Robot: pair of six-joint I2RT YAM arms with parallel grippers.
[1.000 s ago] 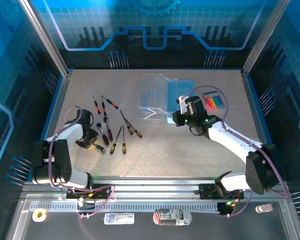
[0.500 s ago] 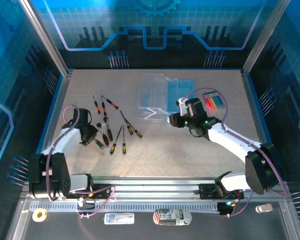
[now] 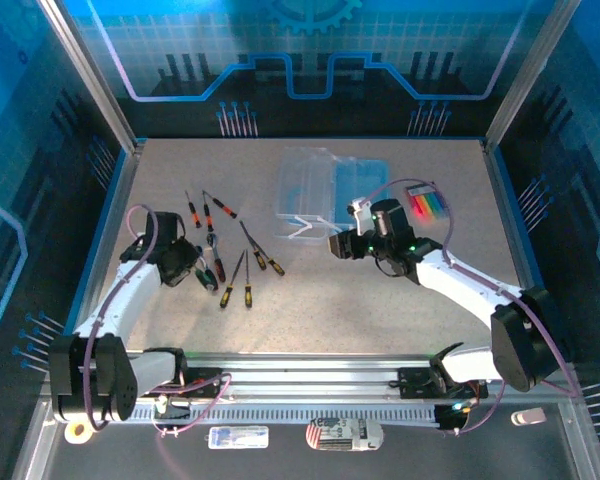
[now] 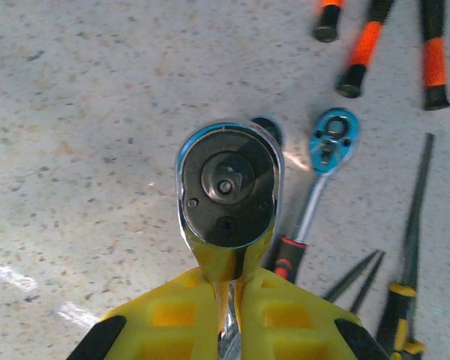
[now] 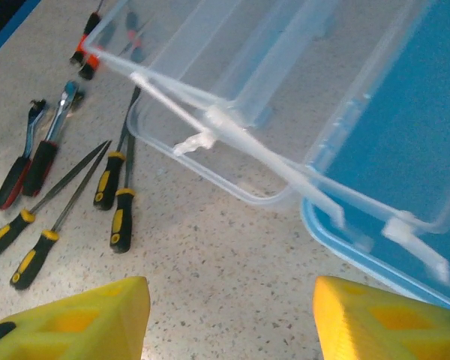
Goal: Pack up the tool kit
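Observation:
My left gripper [image 4: 236, 264] is shut on the shaft of a ratchet wrench [image 4: 227, 187], whose round dark head sticks out past the yellow fingertips, above the table. In the top view this gripper [image 3: 187, 267] hangs at the left end of the tool row. A second ratchet [image 4: 330, 147] with a blue head lies just right of it. My right gripper [image 5: 232, 315] stands open over bare table, just short of the open clear case [image 5: 232, 90] and its blue half [image 5: 405, 150]. From above, the right gripper [image 3: 340, 245] sits at the case's [image 3: 308, 185] near edge.
Orange-handled screwdrivers [image 3: 208, 213] and yellow-handled ones [image 3: 246, 284] lie spread left of the case. A pack of coloured bits [image 3: 427, 203] sits right of the blue half [image 3: 362, 183]. Blue walls ring the table.
The left gripper closed on the ratchet and carried it up. The right gripper opened and shifted slightly left.

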